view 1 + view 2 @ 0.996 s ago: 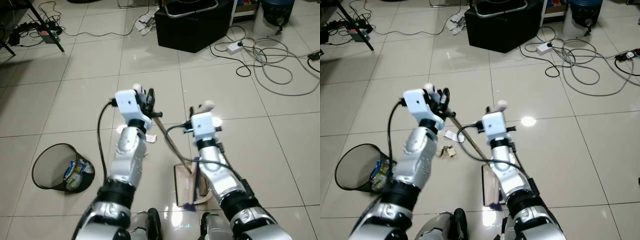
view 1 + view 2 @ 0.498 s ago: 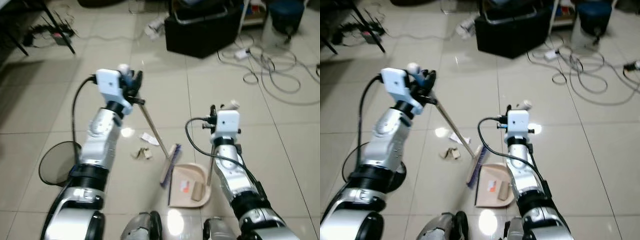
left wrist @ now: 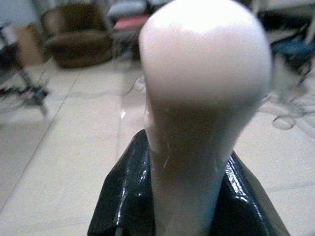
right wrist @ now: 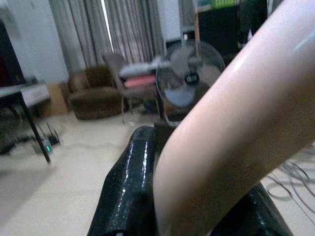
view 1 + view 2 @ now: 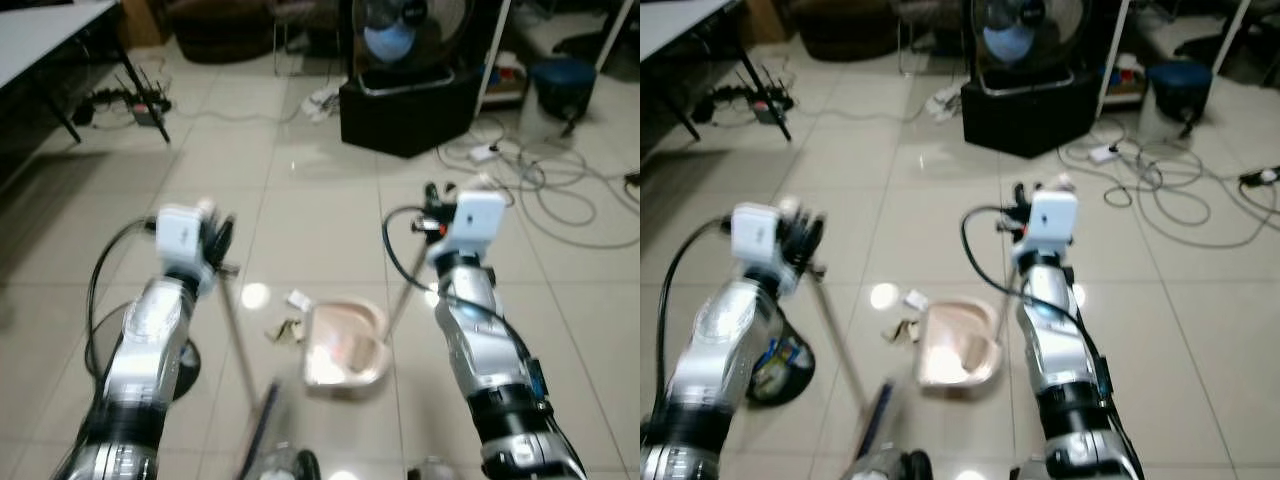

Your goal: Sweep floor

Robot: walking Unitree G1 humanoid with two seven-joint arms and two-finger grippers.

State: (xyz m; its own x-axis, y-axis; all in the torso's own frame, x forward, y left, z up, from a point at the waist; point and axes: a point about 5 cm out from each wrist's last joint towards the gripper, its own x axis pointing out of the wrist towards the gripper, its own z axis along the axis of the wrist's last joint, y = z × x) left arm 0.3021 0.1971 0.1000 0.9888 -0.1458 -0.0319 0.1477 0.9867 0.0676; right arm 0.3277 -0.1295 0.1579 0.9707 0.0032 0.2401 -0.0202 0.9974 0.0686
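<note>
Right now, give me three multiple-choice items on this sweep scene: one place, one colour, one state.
1. Where do the paper scraps lie?
A. inside the bin
B. on the floor just left of the dustpan
C. on the fan

2. What colour is the dustpan?
A. blue
B. black
C. pale beige

3. What does the left tool hold?
A. the broom handle
B. nothing
C. a cable

Key: 1 B, the scraps sit on the tile beside the dustpan's left edge. 2 C, the pan reads pale beige in both eye views. 3 A, its black fingers close round the broom handle, while the right tool holds the dustpan's handle.
</note>
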